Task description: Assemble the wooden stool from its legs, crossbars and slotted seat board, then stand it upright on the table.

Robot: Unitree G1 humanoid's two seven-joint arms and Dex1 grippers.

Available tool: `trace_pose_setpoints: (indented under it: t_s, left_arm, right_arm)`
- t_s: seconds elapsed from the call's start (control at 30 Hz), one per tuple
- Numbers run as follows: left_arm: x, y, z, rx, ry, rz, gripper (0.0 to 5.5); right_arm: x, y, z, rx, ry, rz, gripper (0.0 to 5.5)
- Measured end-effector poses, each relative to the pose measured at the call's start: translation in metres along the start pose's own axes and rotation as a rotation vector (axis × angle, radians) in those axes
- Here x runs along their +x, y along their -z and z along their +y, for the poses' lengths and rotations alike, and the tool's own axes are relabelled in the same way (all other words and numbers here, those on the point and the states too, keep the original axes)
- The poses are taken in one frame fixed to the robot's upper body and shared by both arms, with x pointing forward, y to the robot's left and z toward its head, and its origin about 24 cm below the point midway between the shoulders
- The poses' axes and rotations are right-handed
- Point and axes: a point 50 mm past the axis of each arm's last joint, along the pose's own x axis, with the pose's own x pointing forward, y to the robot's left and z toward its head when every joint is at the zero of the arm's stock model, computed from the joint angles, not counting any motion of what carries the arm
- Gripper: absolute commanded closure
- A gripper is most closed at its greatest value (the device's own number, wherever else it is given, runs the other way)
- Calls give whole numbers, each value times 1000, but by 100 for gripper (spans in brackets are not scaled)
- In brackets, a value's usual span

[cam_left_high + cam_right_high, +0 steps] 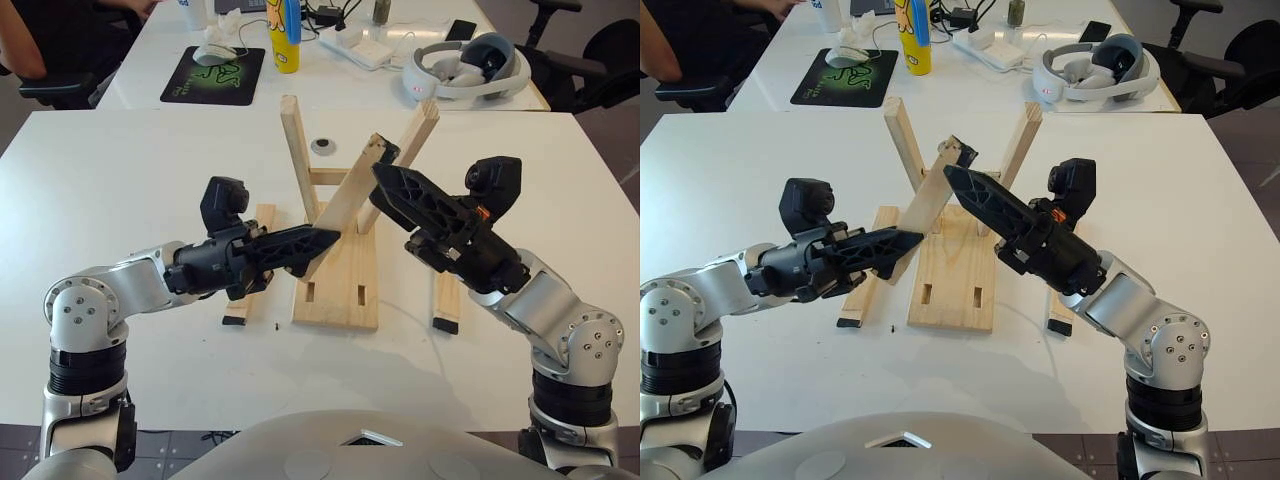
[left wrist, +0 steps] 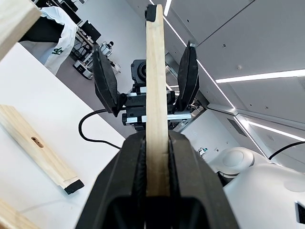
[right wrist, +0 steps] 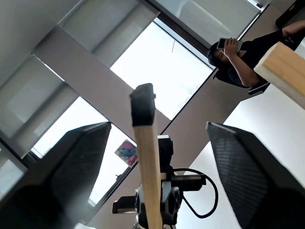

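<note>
Left arm (image 1: pixel 130 285) comes in low from the side, forearm roughly level over the surface (image 1: pixel 120 190). The left jaws are clamped tight on the lower part of a wooden leg (image 1: pixel 352 192). The leg sticks out of them on a slant, up and away toward the right jaws.

Right arm (image 1: pixel 545 305) is bent at the elbow with the wrist angled upward. The right jaws are spread wide, one on each side of the leg's black-capped top end, with a gap on both sides, so they're not gripping it.

Under both sets of jaws the slotted seat board (image 1: pixel 340 285) lies flat. Just past the jaws there's a half-built frame (image 1: pixel 328 177), two legs joined by a crossbar; can't tell if it's slotted into the board. One loose piece (image 1: pixel 240 305) lies flat below the left jaws, another (image 1: pixel 447 300) beneath the right wrist.
</note>
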Motion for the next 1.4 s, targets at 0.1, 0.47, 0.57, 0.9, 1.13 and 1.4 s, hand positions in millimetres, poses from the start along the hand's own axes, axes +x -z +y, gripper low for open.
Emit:
trace_pose_setpoints:
  t_s: [0.1, 0.47, 0.57, 0.9, 1.13, 1.4]
  left_arm:
    - [1, 2, 1, 4, 0, 22, 509]
    - [5, 11, -1, 65, -34, 0, 509]
    - [5, 10, -1, 75, -44, -14, 509]
    - [4, 12, 0, 63, -63, -19, 509]
    - [4, 14, 2, 65, -64, -14, 509]
    - [-1, 12, 10, 60, -102, -7, 418]
  right_arm:
    - [1, 0, 0, 1, 0, 4, 179]
    - [0, 1, -2, -4, 36, 23, 329]
    - [0, 1, -2, -6, 40, 26, 375]
    - [0, 1, -1, -4, 29, 29, 503]
    - [0, 1, -1, -10, 39, 39, 503]
    - [-3, 1, -11, -59, 100, 39, 507]
